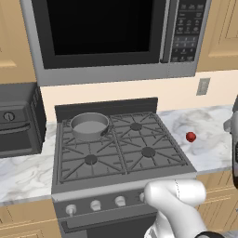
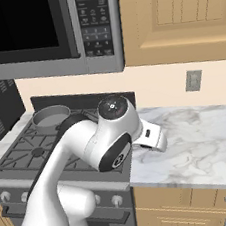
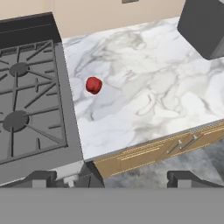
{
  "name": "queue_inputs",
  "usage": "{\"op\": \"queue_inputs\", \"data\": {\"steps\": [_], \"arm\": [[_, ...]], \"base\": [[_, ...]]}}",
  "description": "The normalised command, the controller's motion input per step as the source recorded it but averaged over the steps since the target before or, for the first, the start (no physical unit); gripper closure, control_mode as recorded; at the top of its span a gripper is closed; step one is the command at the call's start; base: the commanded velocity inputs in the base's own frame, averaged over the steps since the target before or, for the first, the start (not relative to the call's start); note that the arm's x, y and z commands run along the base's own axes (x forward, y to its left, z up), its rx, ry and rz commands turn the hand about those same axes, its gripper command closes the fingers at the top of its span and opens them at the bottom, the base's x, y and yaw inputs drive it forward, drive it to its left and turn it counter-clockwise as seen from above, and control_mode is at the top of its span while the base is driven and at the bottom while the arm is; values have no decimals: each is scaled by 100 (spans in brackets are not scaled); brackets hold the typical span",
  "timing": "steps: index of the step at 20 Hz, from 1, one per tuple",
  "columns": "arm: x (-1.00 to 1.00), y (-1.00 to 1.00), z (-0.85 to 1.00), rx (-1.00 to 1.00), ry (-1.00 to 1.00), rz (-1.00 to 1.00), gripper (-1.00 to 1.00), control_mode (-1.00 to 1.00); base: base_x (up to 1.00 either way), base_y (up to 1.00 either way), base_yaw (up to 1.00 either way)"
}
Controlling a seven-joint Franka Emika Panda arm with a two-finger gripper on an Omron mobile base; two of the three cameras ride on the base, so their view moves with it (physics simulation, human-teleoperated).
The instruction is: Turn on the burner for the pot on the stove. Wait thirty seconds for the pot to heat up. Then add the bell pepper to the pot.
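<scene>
Gripper (image 3: 109, 178) released, jaws wide, hovering off the marble desk's (image 3: 175, 96) front edge. Small rounded red bell pepper (image 3: 93, 85) lies mid-desk, just beside the dark grey gas stove's (image 3: 65, 109) right edge. Small round grey metal pot (image 1: 89, 125) sits on the back-left burner. Best approach: centre over pepper, descend straight, close gently to avoid rolling.

**Flat, even rendered light**

All views are bright and evenly lit with no visible source. The bell pepper (image 3: 93, 85), ahead of the jaws, casts only a faint shadow on the marble bench (image 3: 144, 100). No glare; edges slightly soft and pixelated.
</scene>
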Motion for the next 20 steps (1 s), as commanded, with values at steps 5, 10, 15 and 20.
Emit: {"op": "queue_inputs", "data": {"steps": [5,10,15,20], "arm": [[26,0,-10,0,-5,0,-100,-100],[34,5,-5,0,0,0,-100,-100],[9,0,0,1,0,0,-100,-100],[8,1,-7,0,0,0,-100,-100]], "base": [[0,0,0],[0,0,0],[0,0,0],[0,0,0]]}}
